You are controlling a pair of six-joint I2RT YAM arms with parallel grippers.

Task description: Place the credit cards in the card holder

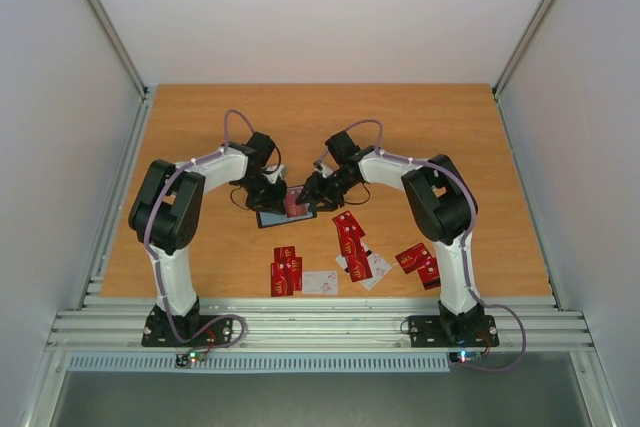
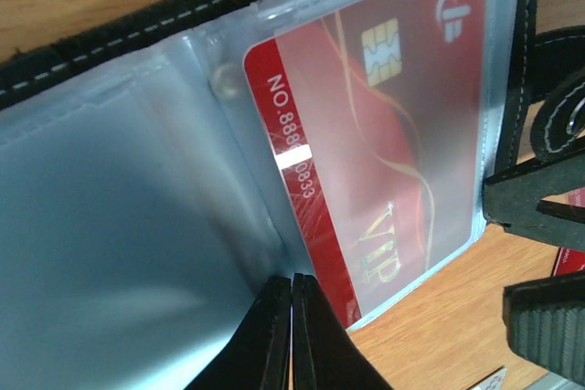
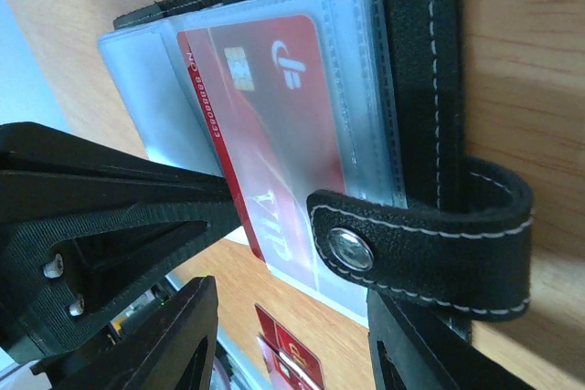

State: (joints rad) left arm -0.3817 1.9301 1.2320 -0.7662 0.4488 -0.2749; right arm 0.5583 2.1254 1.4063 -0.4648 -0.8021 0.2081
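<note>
The black card holder [image 1: 268, 218] lies open on the table, clear pockets up [image 2: 137, 29] [image 3: 411, 43]. One red credit card [image 2: 366, 162] [image 3: 274, 107] sits most of the way inside the right pocket, with its numbered long edge sticking out. My left gripper [image 2: 292, 285] [image 1: 272, 190] is shut, its tips at the crease beside that exposed edge. I see nothing between them. My right gripper [image 3: 292, 344] [image 1: 318, 190] stands open at the holder's other side, beneath the snap tab [image 3: 430, 244], holding nothing. More credit cards [image 1: 287, 273] lie loose nearer the bases.
Loose red cards lie in groups [image 1: 350, 234] [image 1: 418, 261], with a white one [image 1: 320, 283] and another pale one [image 1: 376, 267]. A few red cards [image 3: 288, 353] lie just beyond the right fingers. An aluminium rail [image 1: 320, 322] runs along the near edge, and white walls stand on both sides.
</note>
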